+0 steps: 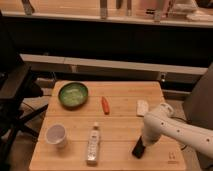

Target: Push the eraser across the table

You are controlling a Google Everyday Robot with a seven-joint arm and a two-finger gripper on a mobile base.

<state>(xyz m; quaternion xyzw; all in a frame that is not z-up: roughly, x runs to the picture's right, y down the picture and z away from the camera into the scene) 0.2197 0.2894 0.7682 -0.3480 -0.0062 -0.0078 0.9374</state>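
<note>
Camera view puts the eraser (pixel 137 149) near the front edge of the table (pixel 125 92), right of centre, lying tilted; the gripper (pixel 143 141), fingers together, sits at its upper end; an off-centre shove could spin it aside, knock the white bottle (pixel 93 145) to its left, or tip it over the front edge.

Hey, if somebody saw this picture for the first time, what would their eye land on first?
Most likely the white robot arm reaching in from the picture's right, its tool shut and down at the black eraser near the front right of the wooden table. Next, the green bowl at the back left and the small red item mid-table stand out for colour.
</note>
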